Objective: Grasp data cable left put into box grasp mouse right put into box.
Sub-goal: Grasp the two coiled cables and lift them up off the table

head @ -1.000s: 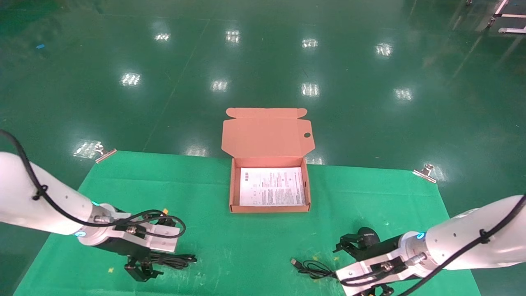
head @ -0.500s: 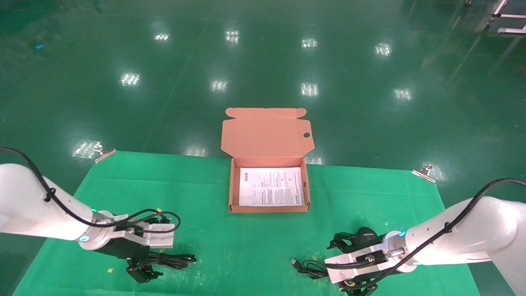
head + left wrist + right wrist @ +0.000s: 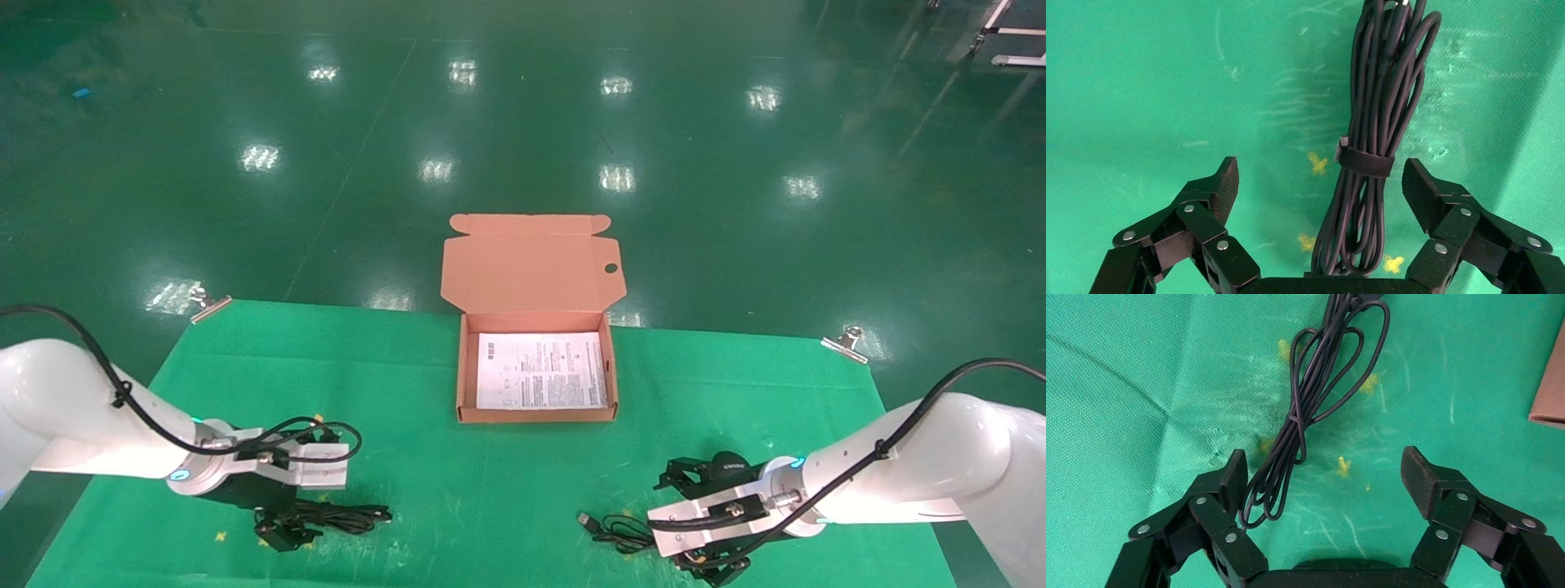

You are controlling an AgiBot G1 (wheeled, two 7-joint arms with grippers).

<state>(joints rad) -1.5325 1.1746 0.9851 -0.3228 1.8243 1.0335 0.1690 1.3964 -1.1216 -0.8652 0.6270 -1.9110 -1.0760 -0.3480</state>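
The data cable (image 3: 347,516), a black bundle tied with a strap, lies on the green cloth at the front left. My left gripper (image 3: 283,531) is low over its near end. In the left wrist view the bundle (image 3: 1379,92) lies between the spread fingers of the left gripper (image 3: 1321,174), untouched. The black mouse (image 3: 730,465) sits at the front right, partly hidden by my right gripper (image 3: 685,527). The right gripper (image 3: 1326,464) is open, and the mouse's cord (image 3: 1309,398) lies beside one finger. The open box (image 3: 462,367) holds a white sheet (image 3: 541,371).
The box lid (image 3: 531,261) stands up at the far table edge. The cord's USB plug (image 3: 585,519) lies left of the right gripper. Metal clips (image 3: 208,306) (image 3: 846,341) hold the green cloth (image 3: 490,490) at the far corners. A box corner (image 3: 1551,386) shows in the right wrist view.
The right gripper has shifted left toward the mouse cord, staying open. The left gripper has settled slightly lower over the cable bundle. Cable, mouse and box have not moved.
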